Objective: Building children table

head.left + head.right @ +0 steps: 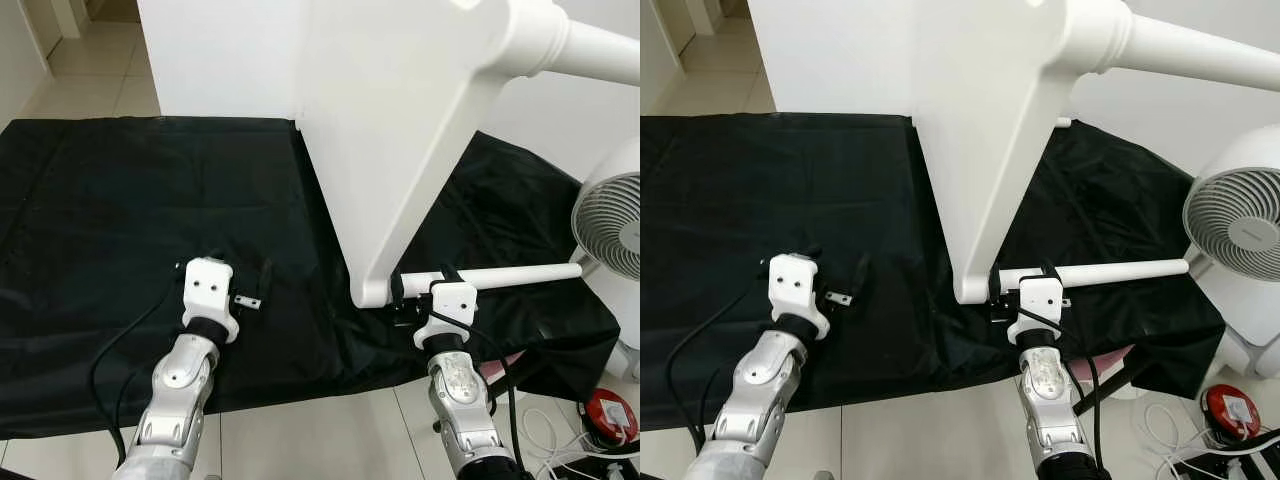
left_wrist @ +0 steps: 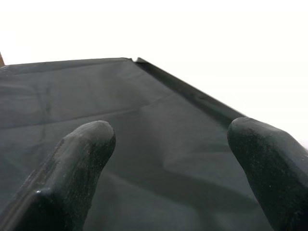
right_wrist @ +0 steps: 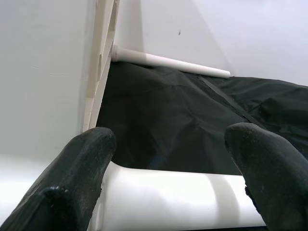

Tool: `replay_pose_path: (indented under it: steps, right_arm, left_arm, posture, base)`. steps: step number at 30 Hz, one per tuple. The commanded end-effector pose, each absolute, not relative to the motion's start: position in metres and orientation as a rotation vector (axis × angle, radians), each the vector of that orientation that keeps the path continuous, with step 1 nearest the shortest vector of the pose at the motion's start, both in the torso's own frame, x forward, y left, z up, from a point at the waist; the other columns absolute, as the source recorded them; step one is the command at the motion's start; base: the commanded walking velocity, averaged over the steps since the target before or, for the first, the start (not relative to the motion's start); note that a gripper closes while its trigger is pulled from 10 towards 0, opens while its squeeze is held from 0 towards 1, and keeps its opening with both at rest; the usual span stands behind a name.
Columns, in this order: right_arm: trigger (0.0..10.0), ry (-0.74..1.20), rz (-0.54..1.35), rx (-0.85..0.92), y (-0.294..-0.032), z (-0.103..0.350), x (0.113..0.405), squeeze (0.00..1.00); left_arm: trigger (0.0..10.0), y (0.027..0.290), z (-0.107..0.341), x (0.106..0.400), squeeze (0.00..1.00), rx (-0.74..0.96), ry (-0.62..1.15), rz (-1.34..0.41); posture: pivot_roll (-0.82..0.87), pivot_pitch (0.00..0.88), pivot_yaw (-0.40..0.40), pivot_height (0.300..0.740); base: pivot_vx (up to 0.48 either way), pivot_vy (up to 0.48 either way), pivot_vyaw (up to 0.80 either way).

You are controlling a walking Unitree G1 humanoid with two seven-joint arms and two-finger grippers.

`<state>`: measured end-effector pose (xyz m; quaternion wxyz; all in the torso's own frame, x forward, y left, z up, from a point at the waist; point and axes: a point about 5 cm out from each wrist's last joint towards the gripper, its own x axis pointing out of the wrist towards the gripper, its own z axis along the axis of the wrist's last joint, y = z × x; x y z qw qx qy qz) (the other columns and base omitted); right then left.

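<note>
From my head, left eye: the white tabletop (image 1: pixel 400 130) stands on its edge on the black sheet (image 1: pixel 110 230) spread over a table, its underside turned toward my right. One white leg (image 1: pixel 590 50) is already fixed near its upper corner and sticks out to the right. A second leg (image 1: pixel 520 273) runs out level from the lower corner just above the sheet, and my right pincer (image 1: pixel 425 283) sits at that leg's root, right against the tabletop's corner. My left pincer (image 1: pixel 245 285) rests low over bare sheet, well apart from the tabletop. A white fan (image 1: pixel 615 225) stands off the sheet's right edge.

Right eye: the same layout; the lower leg meets the corner just beside my right pincer.

Left wrist: my left pincer's fingers (image 2: pixel 82 159) are spread apart with nothing but black sheet between them.

Right wrist: my two fingers (image 3: pixel 82 168) stand apart along the lower leg's white round shaft, which runs crosswise from one to the other, and are not squeezed shut. Past it, a further leg (image 3: pixel 168 61) lies along the far side at the sheet's edge.

As I judge it, the build is well along: three legs seem in place. Whether the lower one is fully tight I cannot tell; seating it, any fourth leg, and righting the table remain.
</note>
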<state>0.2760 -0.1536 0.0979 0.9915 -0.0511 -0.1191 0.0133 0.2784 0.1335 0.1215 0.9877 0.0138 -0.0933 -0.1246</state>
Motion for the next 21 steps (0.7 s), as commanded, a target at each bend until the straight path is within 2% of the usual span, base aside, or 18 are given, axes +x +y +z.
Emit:
replay_pose_path:
  steps: [1, 21]
  right_arm:
    - [10.0, -0.252, 0.000, -0.103, -0.159, 0.100, 0.277, 0.00]
    - [10.0, -0.240, -0.046, -0.119, -0.171, 0.097, 0.275, 0.00]
  left_arm:
    - [10.0, 0.135, 0.118, 0.278, 0.00, 0.039, -0.166, -0.242]
    - [10.0, 0.135, 0.118, 0.275, 0.00, 0.060, -0.191, -0.257]
  posture:
    - [0.02, 0.000, -0.061, 0.740]
    - [0.02, 0.000, -0.065, 0.740]
  base:
    - [0.000, 0.000, 0.00]
    - [0.000, 0.000, 0.00]
